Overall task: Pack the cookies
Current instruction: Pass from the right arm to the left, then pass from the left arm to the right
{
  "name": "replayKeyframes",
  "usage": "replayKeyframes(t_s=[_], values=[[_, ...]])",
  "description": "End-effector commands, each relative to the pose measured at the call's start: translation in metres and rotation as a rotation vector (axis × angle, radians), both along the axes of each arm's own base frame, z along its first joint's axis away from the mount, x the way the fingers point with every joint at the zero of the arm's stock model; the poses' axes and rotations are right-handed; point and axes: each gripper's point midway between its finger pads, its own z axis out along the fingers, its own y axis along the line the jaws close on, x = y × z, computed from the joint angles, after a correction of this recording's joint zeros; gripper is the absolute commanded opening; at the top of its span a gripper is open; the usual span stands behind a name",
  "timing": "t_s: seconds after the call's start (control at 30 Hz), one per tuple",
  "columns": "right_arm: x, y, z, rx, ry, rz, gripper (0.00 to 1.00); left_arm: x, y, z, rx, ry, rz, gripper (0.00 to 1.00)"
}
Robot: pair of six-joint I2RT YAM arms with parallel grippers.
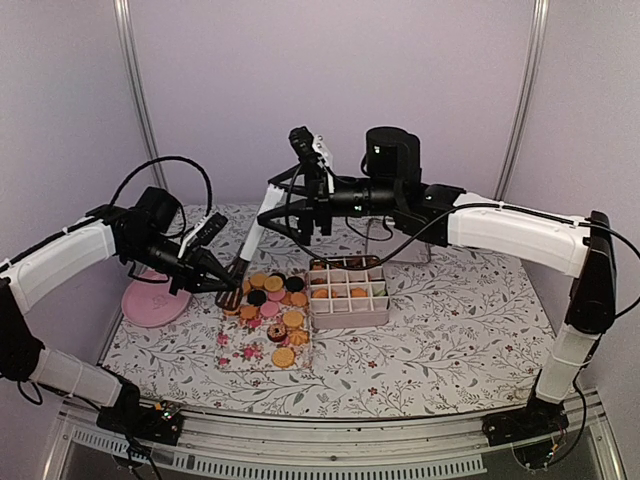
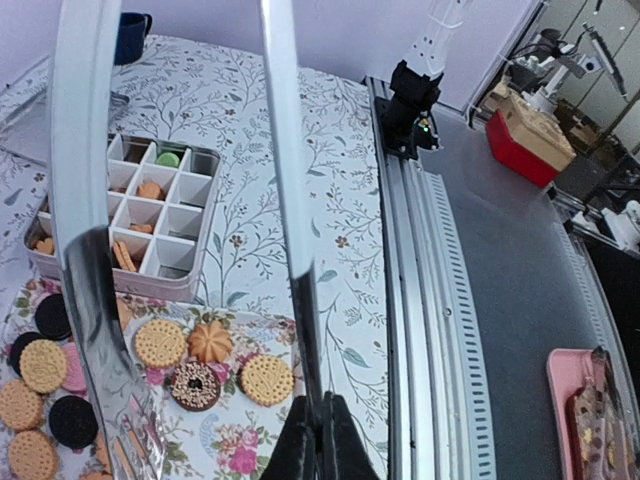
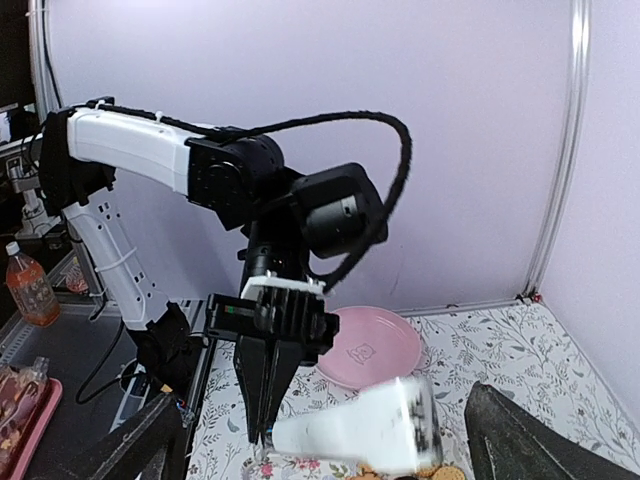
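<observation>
The cookies [image 1: 274, 308] lie flat in a loose heap at the lower centre of the top view. They are small round discs on a flowered sheet [image 1: 240, 350], mostly orange-tan with some black, pink and chocolate-topped ones (one is a sprinkled ring). A few more, tan and one green, sit in cells of the divided tin [image 1: 347, 315] just right of the heap.

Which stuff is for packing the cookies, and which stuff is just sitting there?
For the job:
- cookies
- divided box
- metal tongs, pinched in the left hand

Just lying about:
- pink plate
- blue cup
</observation>
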Motion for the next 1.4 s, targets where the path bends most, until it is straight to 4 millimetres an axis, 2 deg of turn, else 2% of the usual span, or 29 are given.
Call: replayKeyframes(t_s=[0.0,0.07,0.13,0.3,0.43,0.57,0.73,1.03,1.2,1.37], values=[[0.008,-0.026,0.002,0.053,0.124,-0.100,0.99,0.014,-0.006,0.029,-0.053,-0.101,0.047,0.00],[-0.009,-0.031,-0.005,0.064,0.161,-0.006,0.99,0.014,-0.006,0.029,-0.058,-0.088,0.048,0.00],[-0.015,-0.035,-0.008,0.083,0.175,0.024,0.99,0.013,-0.007,0.028,-0.061,-0.072,0.042,0.00],[0.002,-0.034,-0.016,0.088,0.213,0.009,0.99,0.008,-0.008,0.030,-0.072,-0.067,0.027,0.00],[-0.007,-0.015,-0.021,0.083,0.217,0.151,0.99,0.002,-0.010,0.032,-0.080,-0.080,0.005,0.00],[-0.012,0.008,-0.028,0.072,0.233,0.217,0.99,0.003,-0.011,0.032,-0.072,-0.076,0.007,0.00],[-0.018,0.024,-0.034,0.067,0.231,0.242,0.85,0.001,-0.011,0.032,-0.076,-0.081,-0.001,0.00],[-0.031,0.032,-0.035,0.066,0.231,0.276,0.63,0.005,-0.010,0.029,-0.051,-0.108,0.008,0.00],[-0.036,0.039,-0.036,0.065,0.228,0.273,0.61,0.006,-0.009,0.029,-0.042,-0.116,0.015,0.00],[-0.034,0.043,-0.037,0.070,0.226,0.236,0.60,0.006,-0.008,0.028,-0.034,-0.124,0.021,0.00]])
